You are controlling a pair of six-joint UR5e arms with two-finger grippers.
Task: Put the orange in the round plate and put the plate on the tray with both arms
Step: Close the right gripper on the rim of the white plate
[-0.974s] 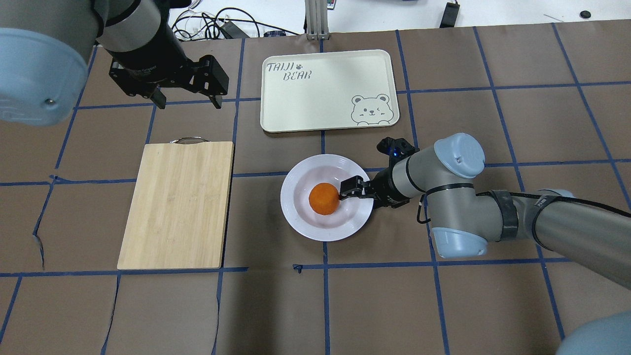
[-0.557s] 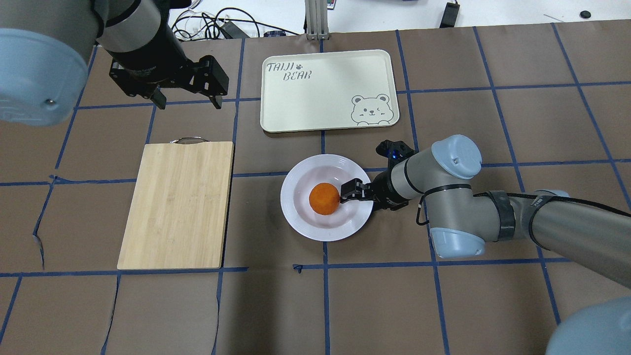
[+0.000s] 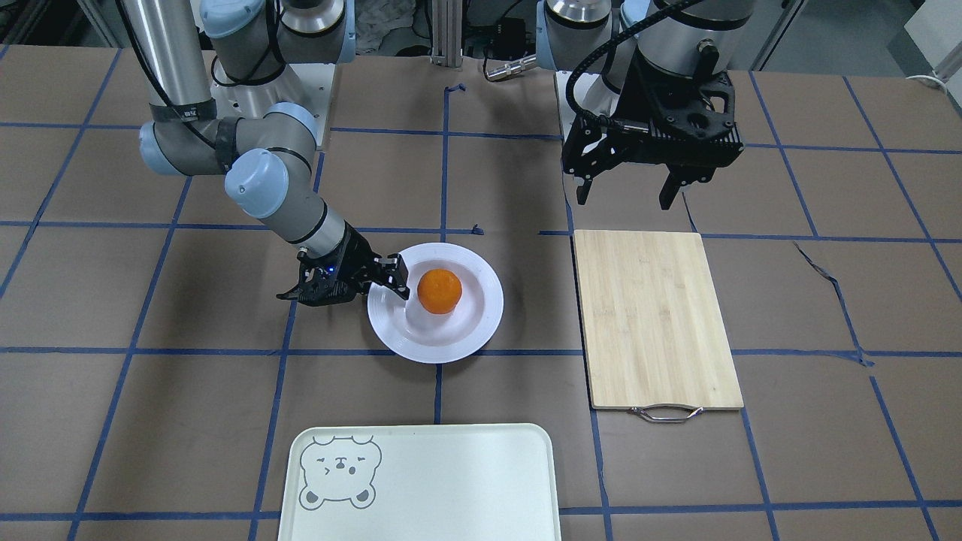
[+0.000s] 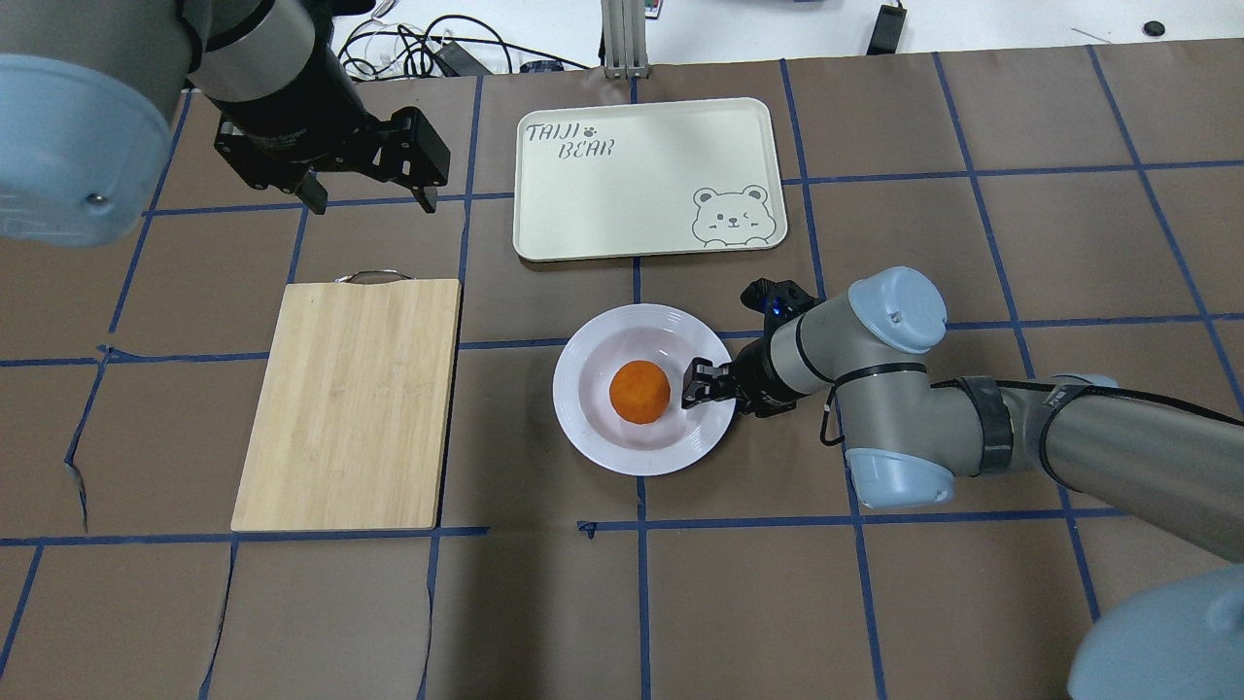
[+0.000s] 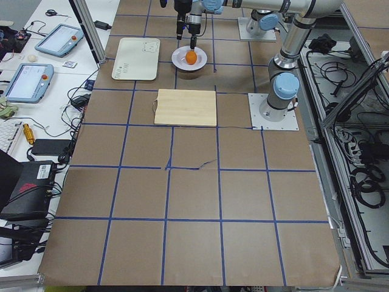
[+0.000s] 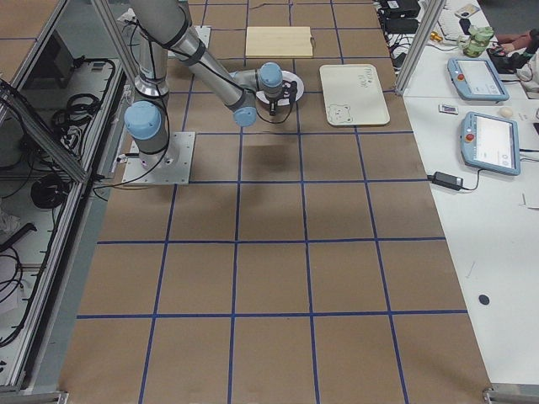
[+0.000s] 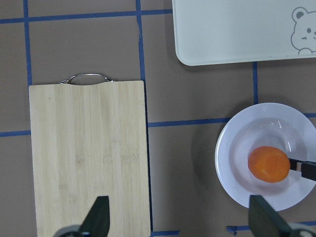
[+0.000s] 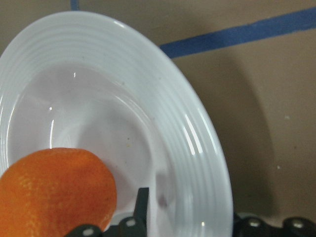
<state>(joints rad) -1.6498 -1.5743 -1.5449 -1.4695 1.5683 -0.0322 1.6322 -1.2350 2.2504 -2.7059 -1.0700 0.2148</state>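
The orange (image 4: 639, 391) rests in the sunken centre of the round white plate (image 4: 583, 433), which lies on the table in front of the cream tray (image 4: 622, 194). My right gripper (image 4: 694, 385) is low at the plate's right rim, a short gap from the orange. In the right wrist view its jaws stand apart astride the rim (image 8: 187, 123), one finger (image 8: 140, 210) inside near the orange (image 8: 54, 192). My left gripper (image 4: 369, 202) hangs open and empty above the table, over the plate-side edge of the cutting board.
A bamboo cutting board (image 4: 350, 408) with a metal handle lies left of the plate. The tray (image 3: 451, 481) holds nothing. Cables and an aluminium post stand beyond the table's far edge. Brown paper with blue tape lines covers the table.
My right gripper has sunk a little and begun to close at the plate's right rim. The orange, plate and left arm have stayed put.
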